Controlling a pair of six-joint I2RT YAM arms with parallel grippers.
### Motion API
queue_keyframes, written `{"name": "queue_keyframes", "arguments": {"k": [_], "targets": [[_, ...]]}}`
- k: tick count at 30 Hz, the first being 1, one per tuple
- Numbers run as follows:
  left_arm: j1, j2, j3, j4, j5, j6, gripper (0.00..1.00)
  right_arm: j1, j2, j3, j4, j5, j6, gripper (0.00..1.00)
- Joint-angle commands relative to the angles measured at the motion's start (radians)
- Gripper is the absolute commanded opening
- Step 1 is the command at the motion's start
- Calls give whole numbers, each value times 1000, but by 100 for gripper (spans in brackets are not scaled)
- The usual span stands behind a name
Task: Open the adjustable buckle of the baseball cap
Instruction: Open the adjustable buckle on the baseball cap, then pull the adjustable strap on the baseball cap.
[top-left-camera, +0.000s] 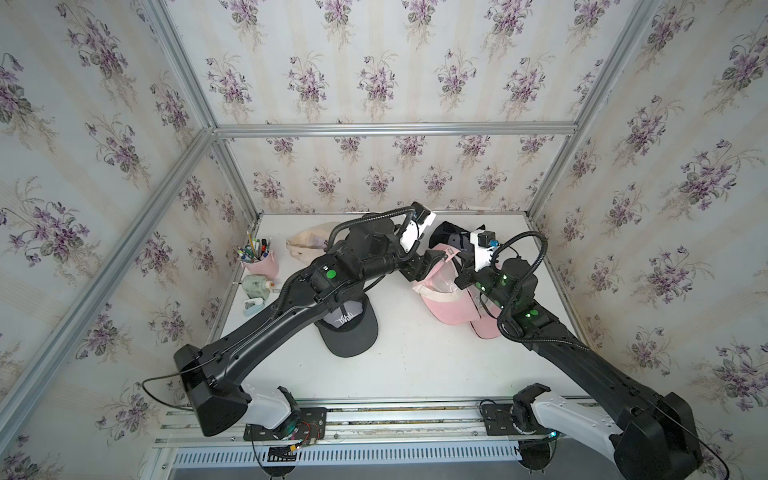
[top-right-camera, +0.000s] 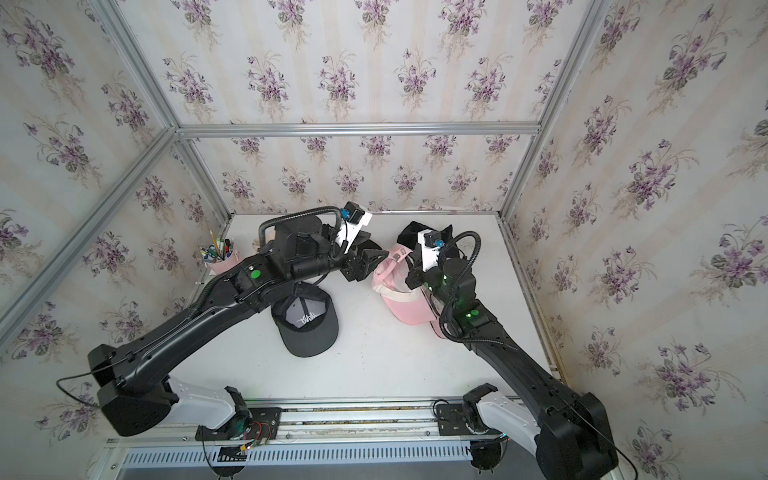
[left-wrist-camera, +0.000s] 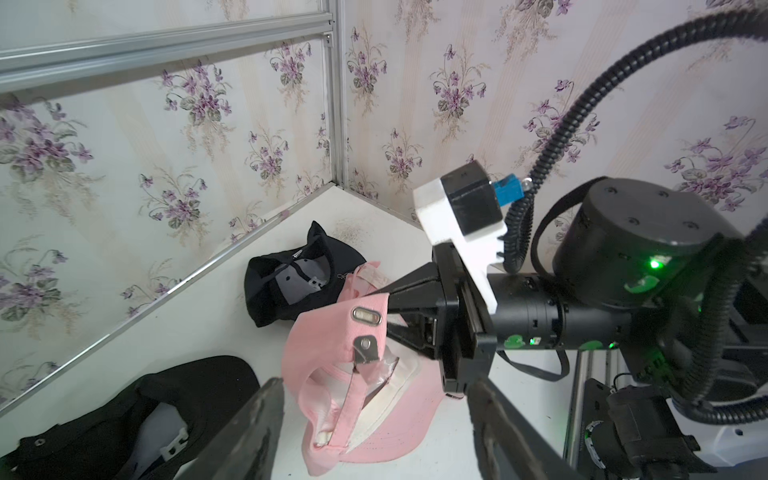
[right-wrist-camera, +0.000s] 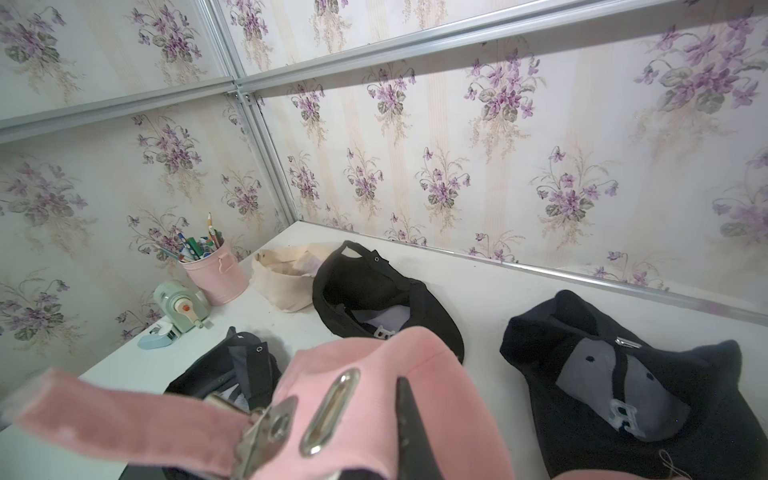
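The pink baseball cap (top-left-camera: 451, 305) (top-right-camera: 405, 307) lies at the right of the table, its back band lifted. My right gripper (top-left-camera: 461, 270) (left-wrist-camera: 390, 309) is shut on that band beside the metal slot (left-wrist-camera: 365, 316) (right-wrist-camera: 328, 415). Below the slot sits the silver buckle (left-wrist-camera: 365, 347) (right-wrist-camera: 266, 432), and the pink strap (left-wrist-camera: 345, 407) (right-wrist-camera: 124, 415) runs out of it. My left gripper (left-wrist-camera: 374, 380) (top-left-camera: 432, 259) is open, its fingers (left-wrist-camera: 249, 436) standing on either side of the strap without touching it. One right finger (right-wrist-camera: 409, 419) shows against the cap.
A black cap (top-left-camera: 351, 332) lies under my left arm, and a navy cap (top-left-camera: 451, 232) (right-wrist-camera: 623, 374) sits behind the pink one. At the back left are a cream cloth bag (top-left-camera: 305, 245), a pink pencil cup (top-left-camera: 262, 259) and a green sharpener (top-left-camera: 255, 284). Walls close three sides.
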Motion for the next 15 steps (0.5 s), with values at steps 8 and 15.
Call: {"name": "queue_keyframes", "arguments": {"k": [8,15], "targets": [[-2,-140,-292,133,-6,64,57,0,73,171,-112,-105,39,0],[-23,-90,-364,303,-30,95,58,0,91,210,-149,-142,51,0]]}}
